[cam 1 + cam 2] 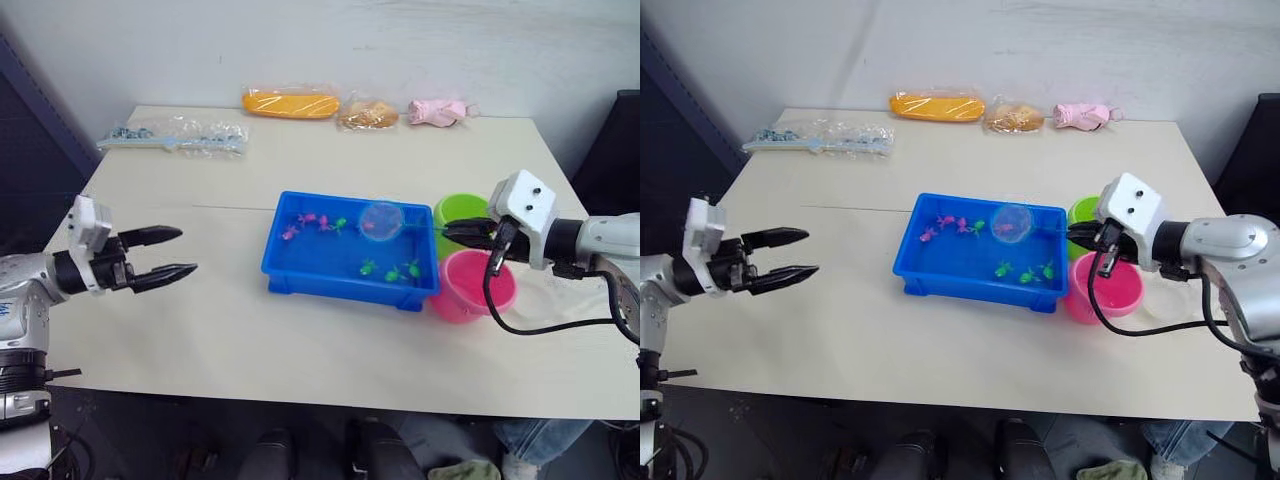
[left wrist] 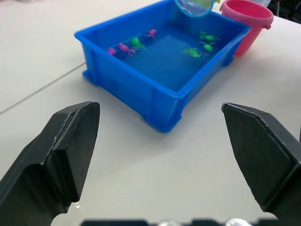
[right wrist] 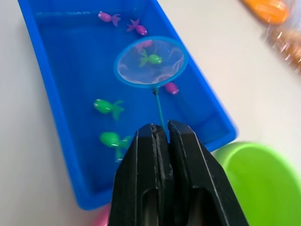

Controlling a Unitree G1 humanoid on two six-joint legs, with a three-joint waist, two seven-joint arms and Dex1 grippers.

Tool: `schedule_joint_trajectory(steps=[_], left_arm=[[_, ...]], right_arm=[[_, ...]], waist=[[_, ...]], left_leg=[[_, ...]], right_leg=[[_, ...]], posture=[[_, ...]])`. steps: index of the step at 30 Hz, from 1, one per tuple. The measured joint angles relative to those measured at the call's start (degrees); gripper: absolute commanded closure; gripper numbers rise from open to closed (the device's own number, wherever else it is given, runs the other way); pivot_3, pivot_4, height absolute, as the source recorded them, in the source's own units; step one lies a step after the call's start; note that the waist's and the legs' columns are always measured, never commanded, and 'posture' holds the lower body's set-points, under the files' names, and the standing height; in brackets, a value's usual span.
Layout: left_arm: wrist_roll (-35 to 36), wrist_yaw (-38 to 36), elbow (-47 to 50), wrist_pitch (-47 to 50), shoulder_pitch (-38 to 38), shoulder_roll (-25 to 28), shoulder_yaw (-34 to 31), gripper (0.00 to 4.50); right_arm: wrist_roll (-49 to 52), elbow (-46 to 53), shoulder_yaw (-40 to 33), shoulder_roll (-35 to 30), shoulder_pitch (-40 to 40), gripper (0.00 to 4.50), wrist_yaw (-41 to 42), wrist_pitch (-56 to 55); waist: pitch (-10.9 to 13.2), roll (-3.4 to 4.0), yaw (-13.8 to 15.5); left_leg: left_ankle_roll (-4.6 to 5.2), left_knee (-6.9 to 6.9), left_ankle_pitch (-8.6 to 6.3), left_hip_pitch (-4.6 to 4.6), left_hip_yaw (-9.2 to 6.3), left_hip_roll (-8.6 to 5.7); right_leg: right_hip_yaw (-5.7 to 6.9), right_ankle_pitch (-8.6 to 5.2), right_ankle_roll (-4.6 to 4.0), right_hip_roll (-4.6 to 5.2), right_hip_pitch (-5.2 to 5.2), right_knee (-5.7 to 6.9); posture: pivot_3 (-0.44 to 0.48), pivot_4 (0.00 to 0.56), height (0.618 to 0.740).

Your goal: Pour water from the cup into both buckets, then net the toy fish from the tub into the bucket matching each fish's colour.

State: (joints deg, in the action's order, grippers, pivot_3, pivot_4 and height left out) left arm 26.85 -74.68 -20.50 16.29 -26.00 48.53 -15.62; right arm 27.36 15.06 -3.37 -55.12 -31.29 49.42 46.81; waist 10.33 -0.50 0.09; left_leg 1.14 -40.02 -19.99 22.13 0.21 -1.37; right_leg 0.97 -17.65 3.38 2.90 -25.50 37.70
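The right gripper [image 3: 160, 134] pinched the thin handle of the net [image 3: 151, 62], whose light blue hoop hung over the far right part of the blue tub [image 1: 290, 270]. Pink and green toy fish [image 1: 391, 272] lay in the tub. Lime green bucket [image 1: 455, 212] and pink bucket [image 1: 470, 290] stood just beside its right end. The left gripper [image 1: 165, 255] hovered spread, well left of the tub
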Motion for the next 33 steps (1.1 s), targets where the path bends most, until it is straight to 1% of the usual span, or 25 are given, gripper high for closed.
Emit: schedule_joint_trajectory(steps=[1,3,7,10,14,18,20,24,28,33], left_arm=[[0.01,0.79,1.65,0.37,-0.21,-0.87,0.61,0.02],[0.16,1.99,4.23,0.97,-0.60,-2.20,1.22,0.02],[0.69,4.23,6.87,2.77,-2.43,-3.24,1.72,0.02],[0.72,6.83,8.54,4.94,-5.35,-4.47,3.11,0.02],[-0.37,9.86,9.29,7.96,-11.25,-5.13,6.31,0.02],[-4.63,11.23,8.24,10.47,-19.13,-4.17,11.71,0.02],[-6.71,11.14,7.40,12.16,-22.60,-3.47,14.70,0.02],[-9.53,9.51,1.86,16.25,-29.54,-3.51,19.42,0.02],[-11.17,6.72,-0.72,16.98,-33.60,-3.51,22.02,0.02],[-12.25,5.50,-3.01,16.91,-34.02,-3.48,22.82,0.02]], right_arm=[[2.47,0.28,-0.33,0.43,-1.64,4.50,-1.29,6.42],[4.71,0.26,-0.48,0.37,-3.64,4.50,-2.27,13.16],[5.02,-2.18,1.82,0.51,-6.41,4.50,-3.68,19.37],[4.67,-5.31,3.23,3.69,-8.85,4.50,-5.54,22.23],[3.47,-9.84,5.89,6.78,-11.81,4.50,-6.83,22.69],[2.22,-14.87,6.83,9.16,-14.82,4.50,-7.94,23.00],[1.71,-16.01,7.66,9.70,-15.23,4.50,-7.81,22.83],[0.67,-19.45,8.77,10.98,-16.38,4.50,-7.46,22.77],[-0.49,-21.41,10.15,11.58,-18.03,4.50,-6.84,22.15],[-2.20,-24.43,10.34,13.97,-19.21,4.50,-7.01,20.96]], waist=[[0.00,0.00,-0.04],[0.00,0.00,-0.02],[0.00,0.00,-0.16],[0.00,0.00,-0.29],[0.00,0.00,-0.21],[0.00,0.00,-0.20],[0.00,0.00,-0.20],[0.00,0.00,-0.30],[0.00,0.00,-0.40],[0.00,0.00,-0.37]], left_leg=[[0.00,0.00,0.00,0.00,0.01,-0.01],[0.00,0.02,0.00,0.00,-0.02,0.00],[0.01,0.05,0.00,0.00,0.01,-0.04],[0.00,0.03,0.00,-0.02,0.03,-0.04],[-0.01,0.02,0.01,0.03,0.04,-0.05],[0.00,0.02,0.02,0.06,0.04,-0.10],[0.00,0.03,0.02,0.06,0.04,-0.10],[0.01,0.00,0.02,0.06,0.07,-0.10],[0.00,0.03,0.02,0.06,0.08,-0.09],[-0.01,0.02,0.03,0.07,0.08,-0.08]], right_leg=[[0.00,0.00,0.00,0.02,-0.01,0.00],[0.02,0.00,0.00,0.01,-0.01,0.01],[0.00,0.00,0.00,0.02,-0.02,0.01],[-0.02,0.00,0.00,0.00,-0.03,0.06],[-0.02,0.01,0.01,-0.02,-0.08,0.19],[-0.02,0.02,0.03,-0.02,-0.08,0.19],[-0.02,0.02,0.04,-0.03,-0.08,0.19],[-0.03,0.02,0.04,-0.05,-0.09,0.24],[-0.06,0.02,0.04,-0.09,-0.12,0.22],[-0.08,0.02,0.04,-0.09,-0.15,0.25]], posture=[[0.000,0.150,0.740],[0.000,0.150,0.740],[0.000,0.150,0.740],[0.000,0.150,0.740],[0.000,0.150,0.740],[0.000,0.150,0.740],[0.000,0.150,0.740],[0.000,0.150,0.740],[0.000,0.150,0.740],[0.000,0.150,0.740]])
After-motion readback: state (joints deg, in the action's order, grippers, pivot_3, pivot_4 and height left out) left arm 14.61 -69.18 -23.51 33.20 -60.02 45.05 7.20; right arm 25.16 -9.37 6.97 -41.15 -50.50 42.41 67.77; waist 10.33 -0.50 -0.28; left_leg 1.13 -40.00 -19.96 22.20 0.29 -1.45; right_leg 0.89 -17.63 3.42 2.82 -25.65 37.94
